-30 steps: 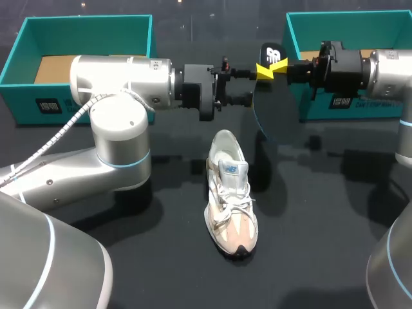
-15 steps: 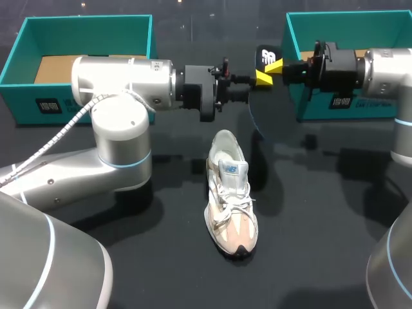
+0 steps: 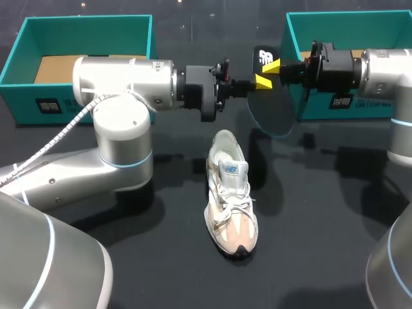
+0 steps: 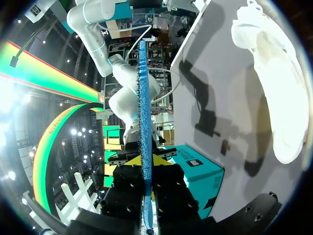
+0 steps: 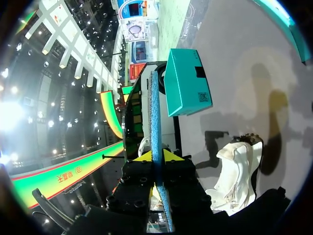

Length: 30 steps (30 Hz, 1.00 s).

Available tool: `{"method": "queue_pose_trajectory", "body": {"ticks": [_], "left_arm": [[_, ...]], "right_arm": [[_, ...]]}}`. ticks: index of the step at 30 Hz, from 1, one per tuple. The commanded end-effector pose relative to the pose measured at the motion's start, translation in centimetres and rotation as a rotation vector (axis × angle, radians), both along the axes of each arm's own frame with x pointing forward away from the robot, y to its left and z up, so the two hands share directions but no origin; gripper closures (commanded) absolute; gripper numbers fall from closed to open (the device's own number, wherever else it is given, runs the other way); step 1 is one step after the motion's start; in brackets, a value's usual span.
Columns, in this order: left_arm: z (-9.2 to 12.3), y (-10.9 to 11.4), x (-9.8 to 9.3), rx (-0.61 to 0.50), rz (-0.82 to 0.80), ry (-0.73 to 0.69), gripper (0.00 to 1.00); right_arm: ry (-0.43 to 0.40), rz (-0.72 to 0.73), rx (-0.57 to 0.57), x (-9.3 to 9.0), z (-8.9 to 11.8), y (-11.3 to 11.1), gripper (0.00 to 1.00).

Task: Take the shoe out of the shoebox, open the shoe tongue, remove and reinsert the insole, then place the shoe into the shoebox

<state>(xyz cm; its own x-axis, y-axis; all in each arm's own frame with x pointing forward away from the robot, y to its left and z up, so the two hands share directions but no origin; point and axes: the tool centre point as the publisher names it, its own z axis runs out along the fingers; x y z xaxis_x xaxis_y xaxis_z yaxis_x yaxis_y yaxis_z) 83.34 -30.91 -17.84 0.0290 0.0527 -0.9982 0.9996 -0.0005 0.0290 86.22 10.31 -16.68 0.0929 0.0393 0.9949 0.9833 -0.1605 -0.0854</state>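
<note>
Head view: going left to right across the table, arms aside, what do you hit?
left shoebox → shoe → insole → right shoebox

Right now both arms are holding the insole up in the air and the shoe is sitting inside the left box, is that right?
Not quite. The shoe is not inside the left box; the head view shows it lying on the table in front of both boxes. The rest is right: both arms hold the insole in the air.
</note>
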Motion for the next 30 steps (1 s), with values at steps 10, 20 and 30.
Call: {"method": "queue_pose_trajectory", "body": {"ticks": [10, 20, 30], "left_arm": [[0.7, 4.6, -1.3, 0.022, 0.057, 0.032, 1.0], [0.7, 8.2, -3.2, 0.065, 0.091, 0.371, 1.0], [0.7, 10.6, -4.2, 0.082, 0.11, 0.845, 1.0]], "right_arm": [[-0.045, -0.014, 0.02, -3.1, 0.9, -2.6, 0.0], [-0.077, 0.002, 0.01, -5.5, 1.2, -4.2, 0.0], [-0.091, 0.006, -0.005, -6.8, 1.3, -4.6, 0.0]]}}
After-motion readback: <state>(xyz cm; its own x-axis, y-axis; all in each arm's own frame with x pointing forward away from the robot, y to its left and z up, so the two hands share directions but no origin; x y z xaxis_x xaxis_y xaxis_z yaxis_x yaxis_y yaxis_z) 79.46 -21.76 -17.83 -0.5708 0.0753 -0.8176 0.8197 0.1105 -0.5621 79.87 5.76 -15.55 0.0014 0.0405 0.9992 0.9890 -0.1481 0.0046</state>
